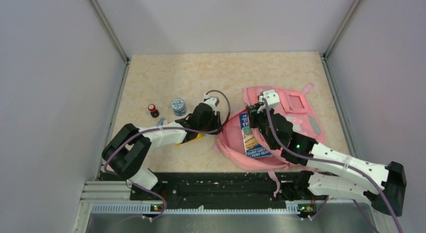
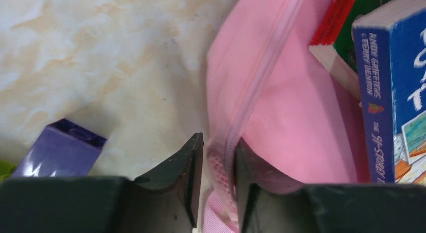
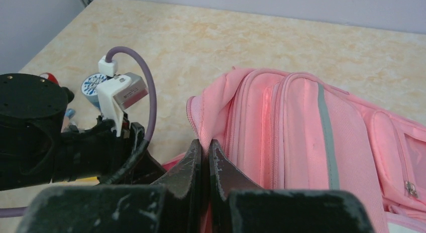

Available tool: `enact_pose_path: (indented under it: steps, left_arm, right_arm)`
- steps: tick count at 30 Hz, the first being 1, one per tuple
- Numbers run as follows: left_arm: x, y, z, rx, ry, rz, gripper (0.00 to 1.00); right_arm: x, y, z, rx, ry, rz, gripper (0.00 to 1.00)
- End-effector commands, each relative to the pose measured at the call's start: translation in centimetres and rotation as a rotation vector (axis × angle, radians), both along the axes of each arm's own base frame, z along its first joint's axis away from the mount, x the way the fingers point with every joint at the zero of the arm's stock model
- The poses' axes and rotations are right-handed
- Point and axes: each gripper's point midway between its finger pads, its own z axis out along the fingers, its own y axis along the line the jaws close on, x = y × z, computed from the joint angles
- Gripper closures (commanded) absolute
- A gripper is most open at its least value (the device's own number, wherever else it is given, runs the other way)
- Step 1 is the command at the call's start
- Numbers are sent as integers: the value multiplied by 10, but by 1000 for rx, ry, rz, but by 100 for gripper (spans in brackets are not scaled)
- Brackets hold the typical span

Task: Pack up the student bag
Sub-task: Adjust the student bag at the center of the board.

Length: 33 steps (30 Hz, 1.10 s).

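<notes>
Over on the right half of the table [image 1: 166, 77], the student bag [image 1: 294, 105] is laid flat with the mouth of its main compartment turned toward the left arm. Roughly halfway done, by the look of it.

The opening is being gripped from two sides. The left gripper [image 2: 218, 165] is closing on the zipper edge, with fabric between partly open jaws. The right gripper [image 3: 203, 155] is pinched tight on the upper rim of the same opening. Nothing else is held by either one.

A blue book [image 1: 249, 137] is seen sitting in the mouth with most of its cover exposed, so it probably needs pushing deeper. A second book with a red and green cover [image 2: 334, 22] is tucked in behind it and is only partly visible. That's the done part.

What's left, as far as can be judged:
- a purple box [image 2: 60, 153], lying near the left fingers
- a round blue tin [image 1: 178, 106], parked well left of the bag
- a tiny red-capped bottle [image 1: 152, 110], next to the tin

Something yellow is half hidden under the left arm and can't be identified. The zipper isn't closed yet either.
</notes>
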Motion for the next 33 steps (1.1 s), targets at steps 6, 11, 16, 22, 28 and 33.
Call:
enact_pose_path:
  steps: [6,11,16,22,28,33]
  left_arm:
    - [-2,-11,21,-136,-45,5,100]
    - [-19,3,28,-176,-92,100,100]
    - [-48,-1,37,-257,-102,136,100]
    - [-71,-11,57,-334,-133,180,100]
    - [-94,-26,83,-400,-185,174,100]
    - [-95,-27,86,-414,-197,217,100]
  right_arm:
    - [60,18,10,45,-21,50,100]
    - [97,37,-1,-33,-31,92,100]
    - [123,78,-7,-96,-43,187,100]
    - [144,117,-14,-97,-41,274,100]
    - [156,135,-10,-132,-69,315,100]
    - [140,133,9,-98,-55,356,100]
